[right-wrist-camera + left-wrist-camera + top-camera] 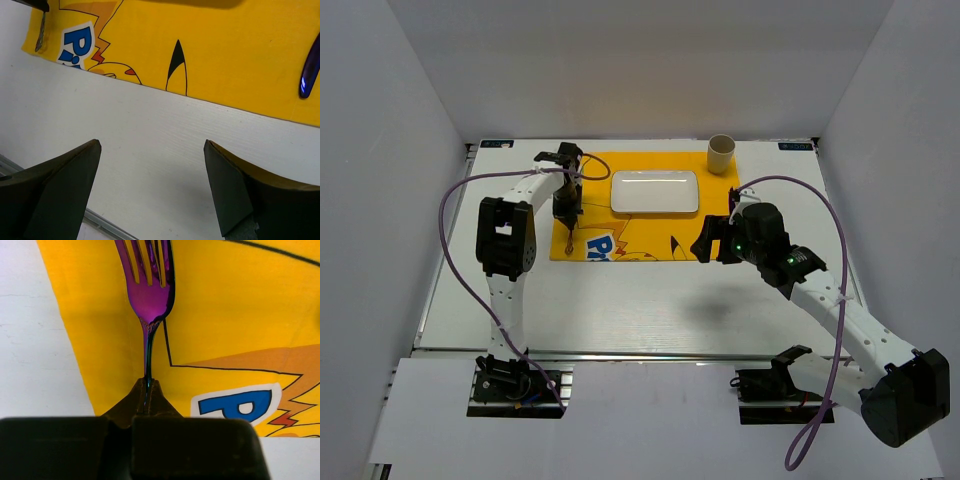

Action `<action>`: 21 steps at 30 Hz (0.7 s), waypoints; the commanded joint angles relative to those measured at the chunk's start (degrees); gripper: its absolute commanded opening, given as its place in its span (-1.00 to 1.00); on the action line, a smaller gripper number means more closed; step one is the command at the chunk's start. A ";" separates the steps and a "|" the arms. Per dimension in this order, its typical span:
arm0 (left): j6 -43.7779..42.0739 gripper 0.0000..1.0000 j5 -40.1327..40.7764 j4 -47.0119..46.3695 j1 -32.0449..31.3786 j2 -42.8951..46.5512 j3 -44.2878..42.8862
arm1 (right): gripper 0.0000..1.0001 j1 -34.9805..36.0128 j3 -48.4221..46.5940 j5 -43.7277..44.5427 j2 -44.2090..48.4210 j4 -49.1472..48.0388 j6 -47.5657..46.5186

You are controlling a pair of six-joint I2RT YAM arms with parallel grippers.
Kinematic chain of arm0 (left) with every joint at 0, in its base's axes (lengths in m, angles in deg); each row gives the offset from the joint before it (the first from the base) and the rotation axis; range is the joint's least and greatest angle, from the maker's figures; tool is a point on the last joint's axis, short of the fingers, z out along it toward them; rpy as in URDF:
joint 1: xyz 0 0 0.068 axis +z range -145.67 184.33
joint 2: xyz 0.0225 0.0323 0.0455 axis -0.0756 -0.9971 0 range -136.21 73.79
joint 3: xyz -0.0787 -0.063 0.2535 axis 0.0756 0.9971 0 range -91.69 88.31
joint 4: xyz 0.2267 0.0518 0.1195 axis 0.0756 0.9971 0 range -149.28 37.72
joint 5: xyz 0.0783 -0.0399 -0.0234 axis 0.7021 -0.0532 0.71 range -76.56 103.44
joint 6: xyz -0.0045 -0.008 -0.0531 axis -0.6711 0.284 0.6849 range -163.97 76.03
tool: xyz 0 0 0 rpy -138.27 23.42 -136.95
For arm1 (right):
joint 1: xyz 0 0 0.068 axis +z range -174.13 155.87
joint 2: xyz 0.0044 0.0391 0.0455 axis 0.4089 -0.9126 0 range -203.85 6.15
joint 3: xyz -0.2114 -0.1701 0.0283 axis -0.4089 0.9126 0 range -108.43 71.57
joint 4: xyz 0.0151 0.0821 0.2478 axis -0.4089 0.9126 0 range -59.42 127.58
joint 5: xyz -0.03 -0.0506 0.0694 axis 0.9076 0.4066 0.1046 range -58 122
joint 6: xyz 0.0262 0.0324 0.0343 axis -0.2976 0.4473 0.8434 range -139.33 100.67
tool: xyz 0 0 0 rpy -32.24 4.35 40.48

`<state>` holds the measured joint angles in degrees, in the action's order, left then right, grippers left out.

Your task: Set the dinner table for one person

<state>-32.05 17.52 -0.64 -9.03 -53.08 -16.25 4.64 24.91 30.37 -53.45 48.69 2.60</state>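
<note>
The dinner table is a wide white tabletop with a yellow cartoon-printed mat at its back. My left gripper hangs over the mat's left strip. It is shut on the thin handle of an iridescent purple fork, whose tines point away from the wrist over the yellow cloth. The left gripper's jaws pinch the handle edge-on. My right gripper hovers by the mat's right front part. In the right wrist view it stands wide open over bare table, holding nothing.
A white rectangular plate lies in the middle of the mat and a tan paper cup stands at its back right corner. A shiny blue-purple utensil lies on the mat at the right. White walls enclose three sides of the table.
</note>
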 commanded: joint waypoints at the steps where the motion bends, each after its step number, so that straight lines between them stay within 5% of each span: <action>1: 0.21 -1.00 1.11 0.08 -0.78 2.42 -2.76 | 0.78 0.05 -0.28 -0.13 0.18 -1.23 -1.02; 21: 1.26 -0.77 1.72 0.43 -0.78 0.04 -2.41 | 0.78 0.14 0.95 -0.74 -0.35 -2.38 -1.54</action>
<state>-31.46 18.26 -0.32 -9.51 -53.40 -17.56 4.66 25.61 30.18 -53.86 48.47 2.03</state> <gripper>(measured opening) 0.100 0.892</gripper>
